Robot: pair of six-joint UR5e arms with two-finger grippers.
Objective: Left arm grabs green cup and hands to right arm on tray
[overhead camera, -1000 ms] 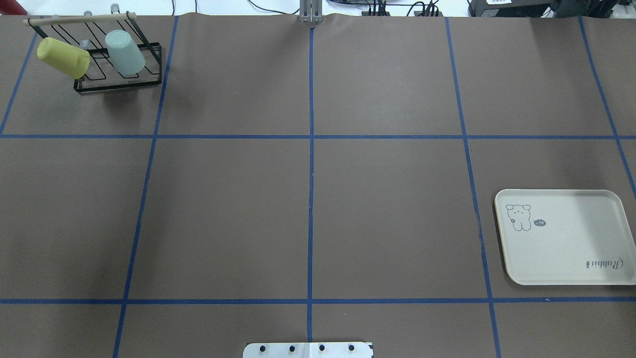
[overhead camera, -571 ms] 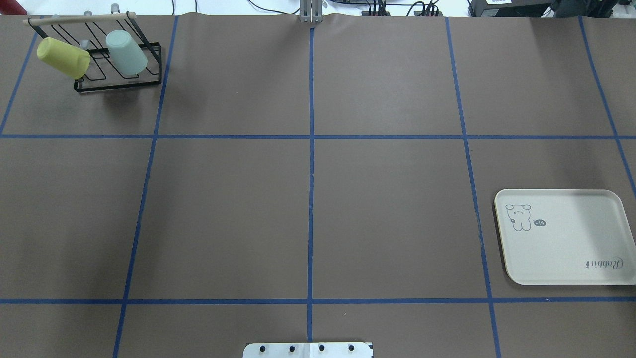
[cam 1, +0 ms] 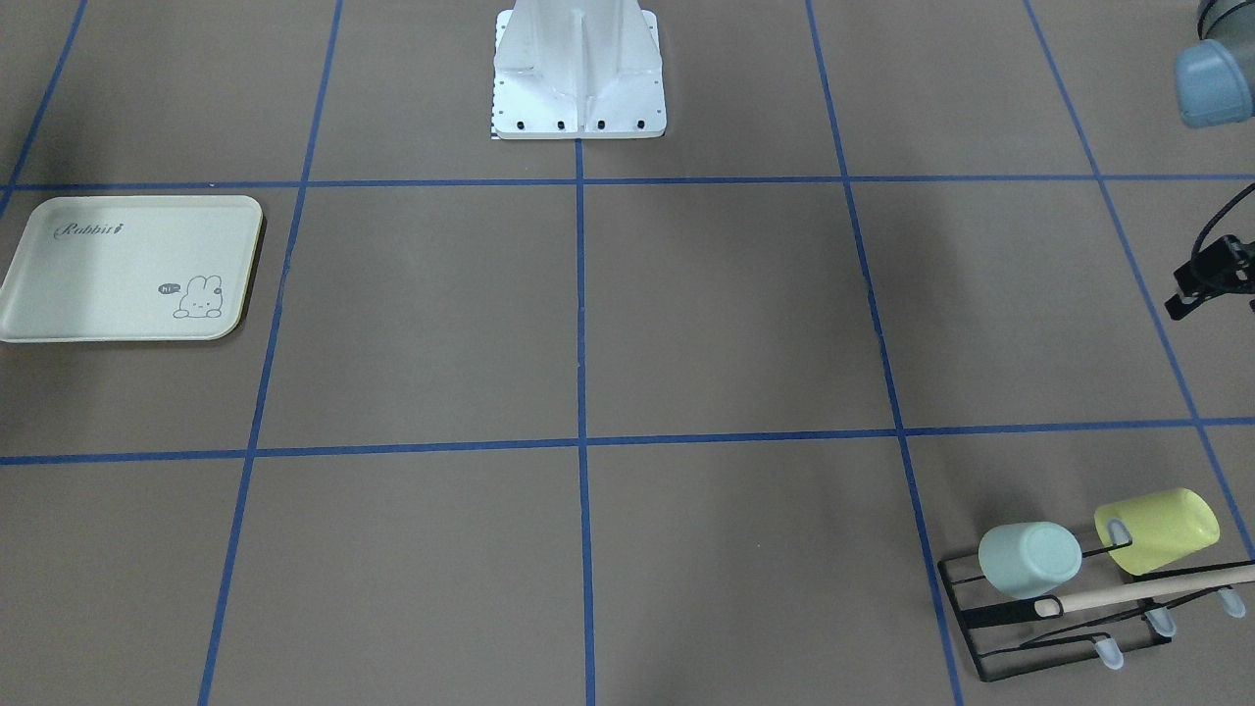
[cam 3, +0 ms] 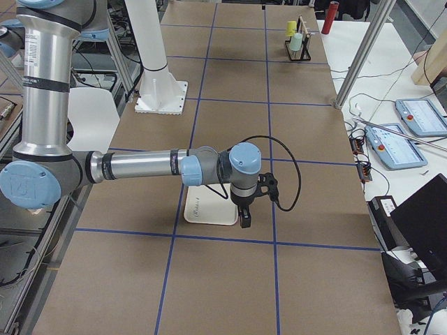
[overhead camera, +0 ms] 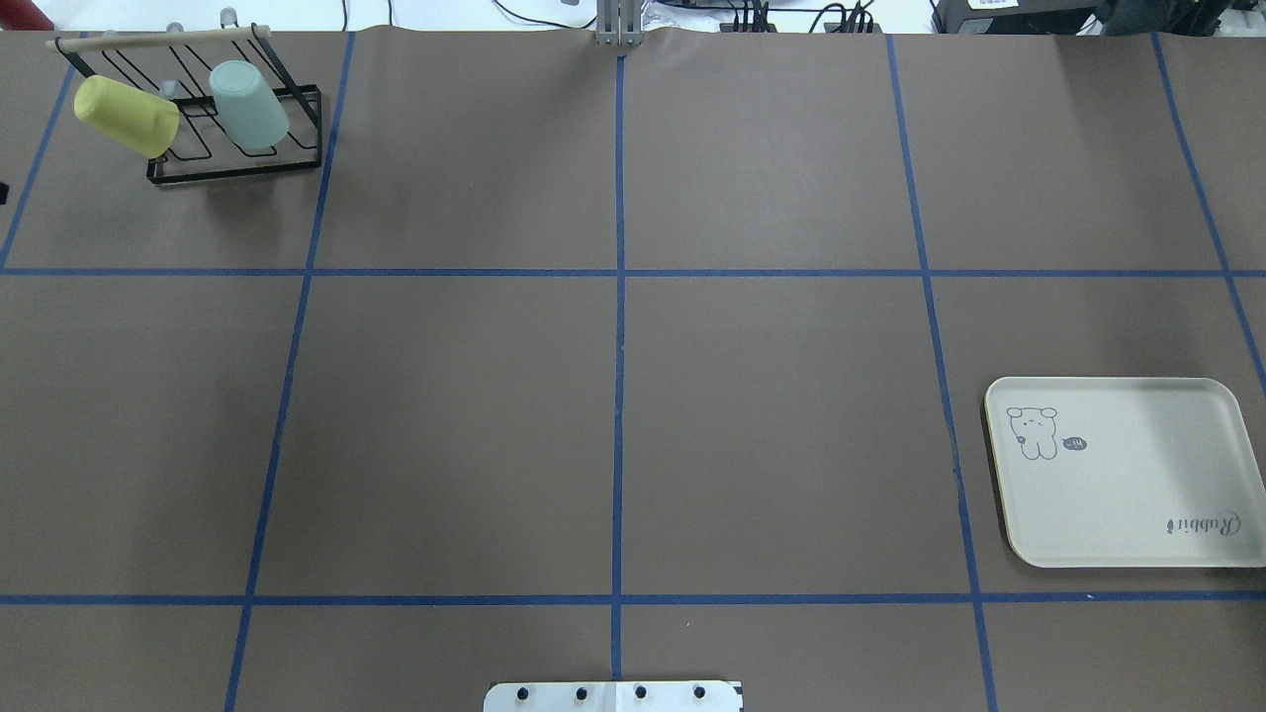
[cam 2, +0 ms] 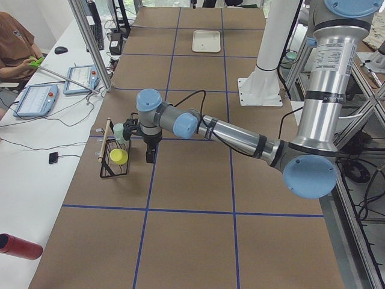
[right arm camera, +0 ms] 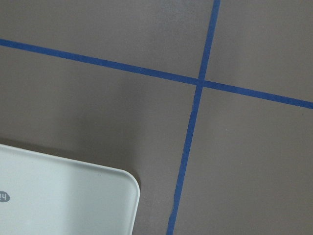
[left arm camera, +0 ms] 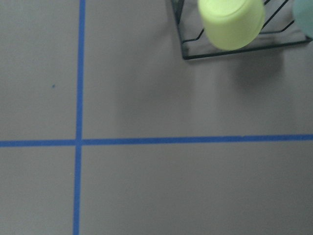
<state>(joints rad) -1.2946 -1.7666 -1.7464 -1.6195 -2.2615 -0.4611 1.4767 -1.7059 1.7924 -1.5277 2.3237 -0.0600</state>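
The green cup [overhead camera: 249, 104] hangs mouth-down on a black wire rack [overhead camera: 237, 170] at the table's far left corner; it also shows in the front view [cam 1: 1029, 559] and at the left wrist view's edge [left arm camera: 305, 19]. The left gripper [cam 2: 149, 159] hangs over the table beside the rack, apart from the cup; it is open. The cream tray [overhead camera: 1118, 475] lies at the right edge, with nothing on it. The right gripper [cam 3: 243, 222] hovers at the tray's corner [right arm camera: 63, 200]; it is open.
A yellow-green cup [overhead camera: 127, 116] hangs on the same rack, left of the green one, close under the left wrist camera [left arm camera: 231, 22]. A wooden bar [overhead camera: 158, 38] tops the rack. The robot's white base [cam 1: 578, 69] stands mid-table at the near edge.
A small black sliver of the left arm now shows at the overhead view's left edge. The cups, rack and tray have not moved.
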